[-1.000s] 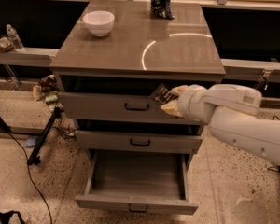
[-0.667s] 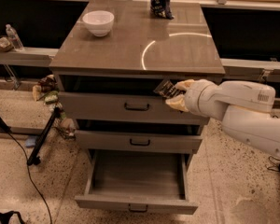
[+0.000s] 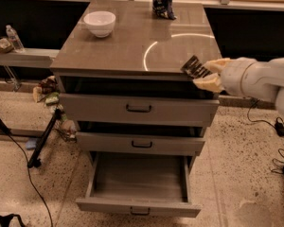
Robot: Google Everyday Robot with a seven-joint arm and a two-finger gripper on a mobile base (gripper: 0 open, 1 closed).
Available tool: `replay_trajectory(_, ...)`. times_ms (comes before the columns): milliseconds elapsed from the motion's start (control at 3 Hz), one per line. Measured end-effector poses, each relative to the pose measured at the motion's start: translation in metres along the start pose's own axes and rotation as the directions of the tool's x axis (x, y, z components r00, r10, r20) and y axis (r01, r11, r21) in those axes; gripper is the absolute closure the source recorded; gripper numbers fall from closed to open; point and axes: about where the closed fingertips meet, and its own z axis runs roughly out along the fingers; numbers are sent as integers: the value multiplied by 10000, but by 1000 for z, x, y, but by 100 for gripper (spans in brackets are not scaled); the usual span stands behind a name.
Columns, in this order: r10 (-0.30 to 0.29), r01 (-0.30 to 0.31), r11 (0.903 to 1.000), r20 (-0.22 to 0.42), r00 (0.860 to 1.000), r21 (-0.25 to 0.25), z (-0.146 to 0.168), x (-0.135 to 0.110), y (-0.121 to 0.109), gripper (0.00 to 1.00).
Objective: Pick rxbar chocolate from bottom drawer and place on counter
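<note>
The rxbar chocolate, a small flat dark wrapper with pale print, hangs tilted at the counter's front right edge, just above the rim. My gripper is shut on its right end, reaching in from the right on a white arm. The counter is the glossy grey-brown top with a curved light reflection. Below it, the bottom drawer stands pulled out, its plain grey inside bare. The two shallower drawers above it are partly open.
A white bowl sits at the counter's back left and a dark glossy snack bag at the back middle. A black stand leg and cable lie on the floor to the left. Clutter sits beside the cabinet's left side.
My gripper has risen with the bar from in front of the top drawer's face up to the counter's front right edge, and shifted a little to the right.
</note>
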Motion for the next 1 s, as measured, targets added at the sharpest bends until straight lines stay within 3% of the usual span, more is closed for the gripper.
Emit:
replay_trajectory(333, -278, 299, 9986, 488, 9984, -438, -20, -31, -41, 100)
replay_trajectory(667, -578, 630, 9944, 618, 9964, -852, -3, -54, -59, 100)
replay_trajectory(1000, -883, 941, 9906, 609, 9942, -989, 45, -64, -71, 100)
